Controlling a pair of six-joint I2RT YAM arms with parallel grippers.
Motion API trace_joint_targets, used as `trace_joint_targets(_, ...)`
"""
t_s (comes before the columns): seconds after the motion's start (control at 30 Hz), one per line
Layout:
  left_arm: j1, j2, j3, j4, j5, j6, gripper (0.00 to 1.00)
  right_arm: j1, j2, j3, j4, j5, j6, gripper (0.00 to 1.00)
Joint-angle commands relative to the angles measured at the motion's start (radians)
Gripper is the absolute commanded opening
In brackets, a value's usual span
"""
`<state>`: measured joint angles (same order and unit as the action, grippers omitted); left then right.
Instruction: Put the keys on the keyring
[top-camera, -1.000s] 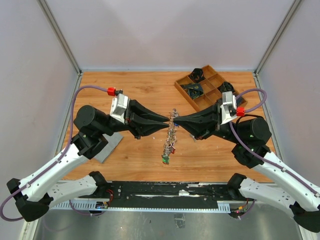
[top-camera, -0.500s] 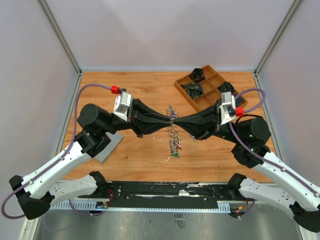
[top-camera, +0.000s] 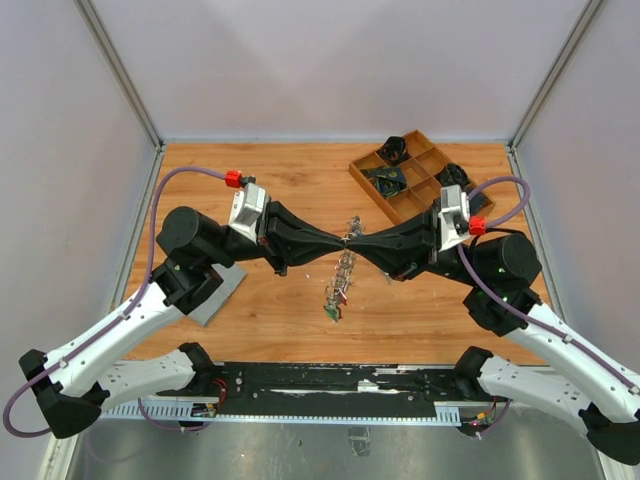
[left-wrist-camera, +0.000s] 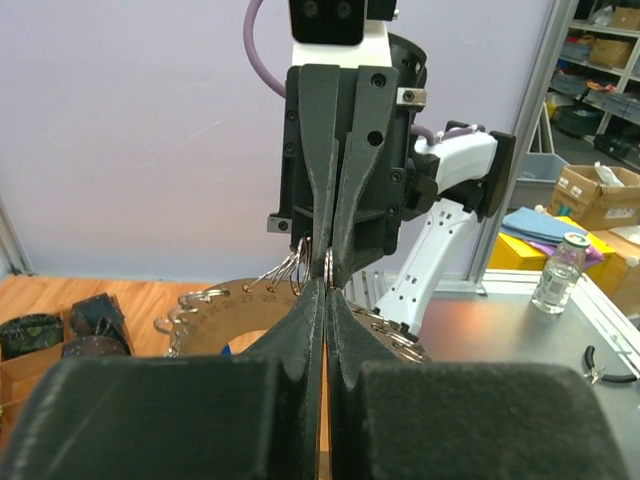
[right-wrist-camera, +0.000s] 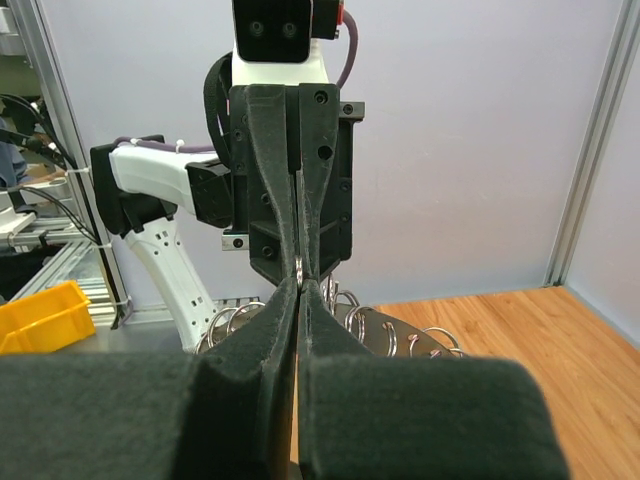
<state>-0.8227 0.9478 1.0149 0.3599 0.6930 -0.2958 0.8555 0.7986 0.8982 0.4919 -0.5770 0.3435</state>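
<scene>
L gripper (top-camera: 339, 241) & R gripper (top-camera: 357, 240) tip to tip, both pinched shut on the keyring (top-camera: 344, 268), keys (top-camera: 333, 303) dangling below.

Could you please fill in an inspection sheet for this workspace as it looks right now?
Surface: wooden table, no spill or damage seen.
Job's things: keyring held between the two arms, edge-on from above; keys dangle from it, coloured tags lowest.
Clutter: wooden compartment tray at the far right with dark items; grey flat plate by the left arm.
Grippers: left gripper and right gripper tip to tip, jaws shut on the keyring.
Cables: a purple cable loops over each wrist; no snag seen.
Surroundings: plain walls with metal frame posts.
</scene>
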Motion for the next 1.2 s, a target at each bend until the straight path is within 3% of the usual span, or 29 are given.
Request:
trace_joint_targets(0.0,-0.006,0.014,0.043,-0.051,-0.01,0.039,0.01,0.01,-0.02,0.05,-0.065,-0.04,-0.075,0.01)
trace_joint_targets(0.23,-0.006,0.014,0.132,-0.315,-0.042,0.196,0.01,0.01,-0.061,0.203,-0.515,-0.028,-0.331,0.25)
trace_joint_targets(0.53,-0.006,0.124,0.331,-0.764,-0.076,0.414,0.01,0.01,0.017,0.388,-0.95,-0.059,-0.521,0.28)
trace_joint_targets(0.8,-0.064,0.226,0.471,-1.067,-0.199,0.558,0.01,0.01,0.094,0.433,-1.044,-0.016,-0.537,0.29)
trace_joint_targets(1.17,-0.124,0.259,0.539,-1.162,-0.234,0.613,0.01,0.01,0.13,0.367,-1.002,-0.014,-0.516,0.29)
